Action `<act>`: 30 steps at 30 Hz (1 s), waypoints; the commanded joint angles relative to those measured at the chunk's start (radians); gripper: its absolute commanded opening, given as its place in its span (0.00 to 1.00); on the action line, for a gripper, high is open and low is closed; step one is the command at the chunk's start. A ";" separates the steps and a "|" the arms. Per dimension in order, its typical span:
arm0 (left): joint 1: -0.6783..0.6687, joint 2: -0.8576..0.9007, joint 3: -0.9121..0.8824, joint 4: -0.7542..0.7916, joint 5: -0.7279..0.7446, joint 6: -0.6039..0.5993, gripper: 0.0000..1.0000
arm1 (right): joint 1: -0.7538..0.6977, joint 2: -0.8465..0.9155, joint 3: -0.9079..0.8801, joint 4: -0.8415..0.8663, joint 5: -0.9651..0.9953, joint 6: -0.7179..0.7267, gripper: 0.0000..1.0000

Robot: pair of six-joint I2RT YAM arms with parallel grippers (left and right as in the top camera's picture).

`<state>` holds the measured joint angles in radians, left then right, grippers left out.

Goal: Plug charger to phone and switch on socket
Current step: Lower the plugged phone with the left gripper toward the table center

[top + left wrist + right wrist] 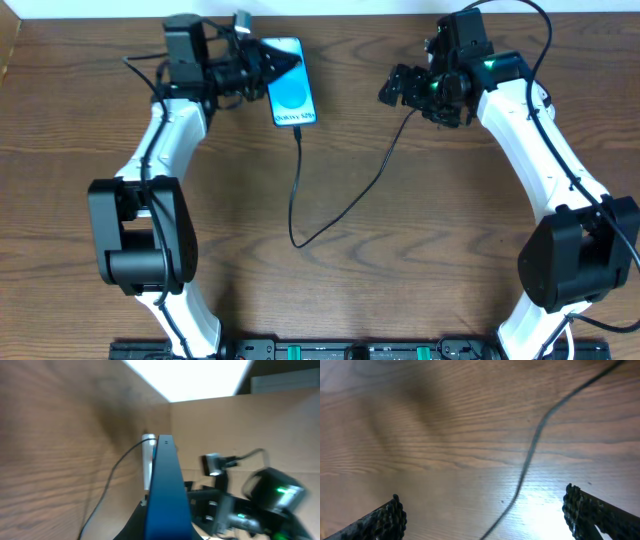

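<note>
Now left gripper point(268, 62) pinches phone point(291, 95); socket point(147, 460) just beyond, ahead of jaws, long axis pointing away, likely nearer right arm; right gripper point(482, 510) spread, charger point(530, 460) cable on table below.

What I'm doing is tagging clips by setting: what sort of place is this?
Probably a robotics test bench: two robot arms at a wooden table, cardboard screens beside it, a phone and charger as props.
</note>
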<state>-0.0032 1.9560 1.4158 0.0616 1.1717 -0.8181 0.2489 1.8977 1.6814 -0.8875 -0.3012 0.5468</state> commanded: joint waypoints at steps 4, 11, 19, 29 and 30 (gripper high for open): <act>-0.061 -0.014 -0.070 -0.071 -0.146 0.105 0.07 | -0.002 -0.068 0.006 -0.040 0.040 -0.032 0.99; -0.159 -0.014 -0.123 -0.078 -0.256 0.115 0.07 | 0.002 -0.072 0.006 -0.052 0.040 -0.032 0.99; -0.297 -0.007 -0.137 -0.077 -0.380 0.109 0.07 | 0.002 -0.072 0.006 -0.092 0.040 -0.040 0.99; -0.346 0.113 -0.137 0.051 -0.356 -0.021 0.07 | 0.005 -0.072 0.005 -0.135 0.041 -0.056 0.99; -0.346 0.133 -0.137 0.088 -0.336 -0.035 0.07 | 0.006 -0.072 0.005 -0.140 0.041 -0.062 0.99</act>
<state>-0.3603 2.0293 1.2831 0.0898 0.8028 -0.7864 0.2504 1.8484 1.6814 -1.0168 -0.2714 0.5129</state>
